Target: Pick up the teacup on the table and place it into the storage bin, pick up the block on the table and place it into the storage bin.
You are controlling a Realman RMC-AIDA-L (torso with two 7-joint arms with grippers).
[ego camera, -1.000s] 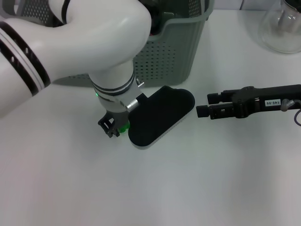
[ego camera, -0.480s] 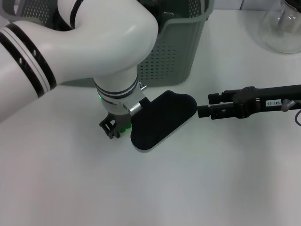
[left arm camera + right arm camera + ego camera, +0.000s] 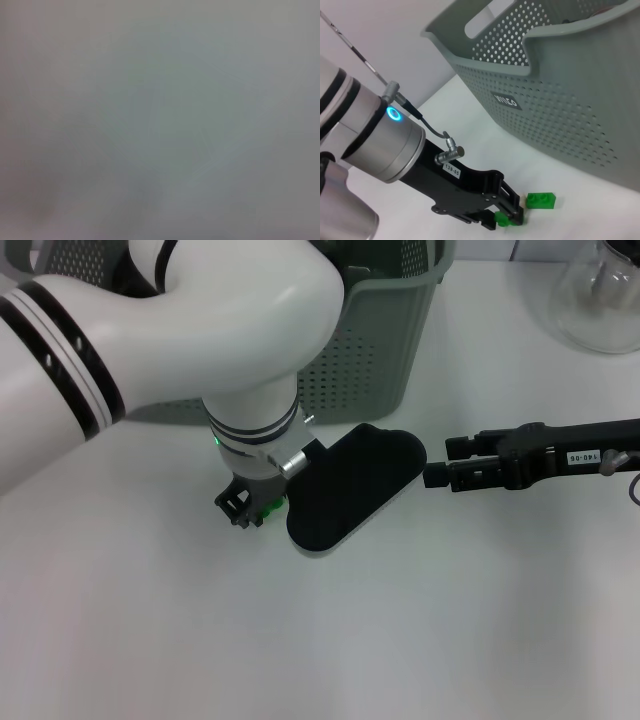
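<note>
Overhead head camera; low right-wrist camera facing storage bin [image 3: 555, 95]

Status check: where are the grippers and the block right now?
Left gripper down at table, fingers around green block. Second green block loose beside. Right gripper idle. Storage bin behind.

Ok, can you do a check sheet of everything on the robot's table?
Surface: plain white table.
Job's things: grey-green perforated plastic storage bin at the back; small green plastic block on the table before it; second green piece at the left pincer; teacup: nothing seen.
Clutter: nothing seen.
Grippers: left pincer down at the table; right pincer open, empty, off to the right.
Cables: thin grey cable on the left wrist.
Surroundings: clear glass flask, far right.
</note>
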